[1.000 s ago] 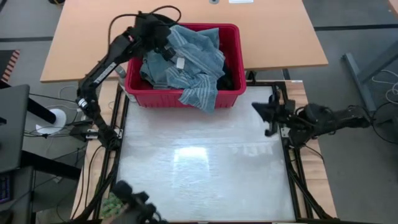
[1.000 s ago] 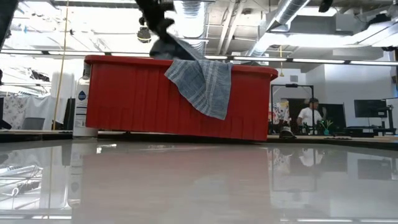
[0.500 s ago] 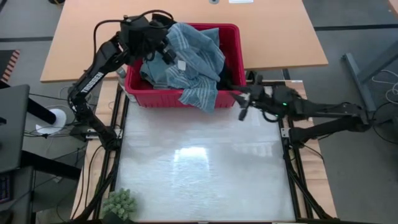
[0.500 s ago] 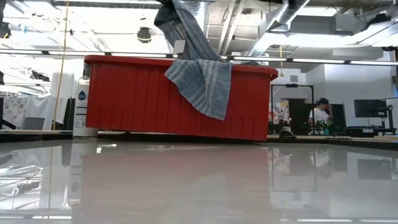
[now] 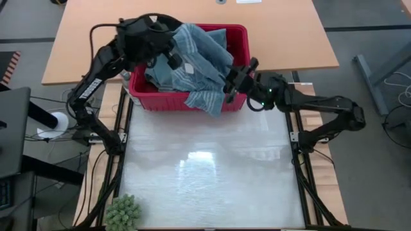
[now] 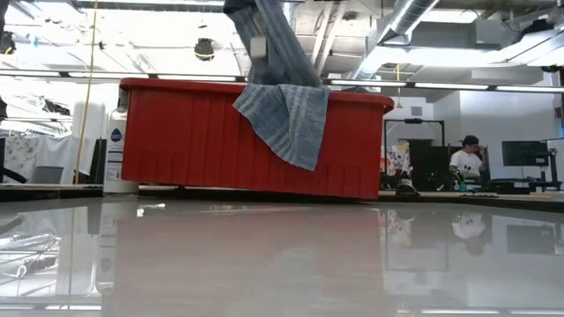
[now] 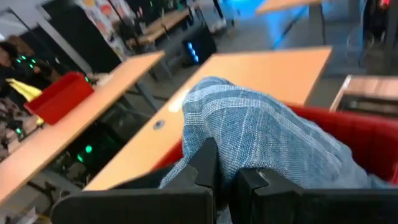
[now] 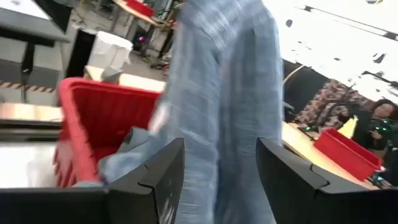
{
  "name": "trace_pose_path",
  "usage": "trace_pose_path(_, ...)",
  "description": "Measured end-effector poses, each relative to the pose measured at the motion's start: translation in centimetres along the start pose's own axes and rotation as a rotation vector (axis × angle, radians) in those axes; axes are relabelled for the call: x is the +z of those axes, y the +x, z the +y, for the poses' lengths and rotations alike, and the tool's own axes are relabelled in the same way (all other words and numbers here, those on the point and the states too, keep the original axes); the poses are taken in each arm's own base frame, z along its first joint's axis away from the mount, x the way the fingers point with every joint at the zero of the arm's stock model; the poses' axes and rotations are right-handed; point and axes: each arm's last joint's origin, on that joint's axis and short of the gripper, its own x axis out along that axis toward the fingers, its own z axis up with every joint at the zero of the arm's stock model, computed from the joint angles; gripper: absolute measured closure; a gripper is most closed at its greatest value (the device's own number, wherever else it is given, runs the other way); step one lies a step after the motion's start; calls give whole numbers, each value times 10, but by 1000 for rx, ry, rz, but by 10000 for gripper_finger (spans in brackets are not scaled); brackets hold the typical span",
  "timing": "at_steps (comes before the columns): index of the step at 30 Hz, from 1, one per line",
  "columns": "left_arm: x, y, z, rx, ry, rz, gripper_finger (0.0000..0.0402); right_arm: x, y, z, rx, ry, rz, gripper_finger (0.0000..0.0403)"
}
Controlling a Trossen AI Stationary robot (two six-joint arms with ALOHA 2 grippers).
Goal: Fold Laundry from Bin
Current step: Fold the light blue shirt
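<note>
Above the bin [image 5: 236,38], left gripper [image 5: 162,52] was clamped on the striped grey-blue garment [image 5: 199,54], lifting it, while right gripper [image 5: 235,82] stood wide-jawed at the bin's right front corner

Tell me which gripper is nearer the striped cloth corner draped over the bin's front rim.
Right. The right gripper hangs open beside that draped corner; the left gripper is shut on the lifted striped garment over the bin's far left.

A glossy pale bench [image 5: 205,173] stands on a grey floor [image 5: 366,32], with a wooden desk [image 5: 282,38] behind. Ducts [image 6: 397,22] and strip lights [image 6: 458,85] cross the ceiling; a person [image 6: 464,160] sits by monitors [image 6: 523,153].
</note>
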Motion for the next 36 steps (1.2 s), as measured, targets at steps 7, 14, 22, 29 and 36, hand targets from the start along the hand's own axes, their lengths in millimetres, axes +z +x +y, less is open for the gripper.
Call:
trace_pose_path(7, 27, -28, 5, 12, -72, -154, 401, 10, 3, -3, 32, 24, -45, 190)
trace_pose_path(14, 42, -41, 12, 38, -191, -283, 401, 12, -3, 25, 157, 18, -35, 191)
trace_pose_path(22, 46, -43, 11, -29, -283, -331, 401, 3, 5, 55, 173, -16, 32, 191)
trace_pose_path(29, 59, -67, 6, -110, -377, -450, 401, 2, 5, 61, 82, -65, 75, 191)
trace_pose_path(36, 70, -120, 19, -228, -542, -624, 401, 35, -32, 31, -34, -77, -41, 191)
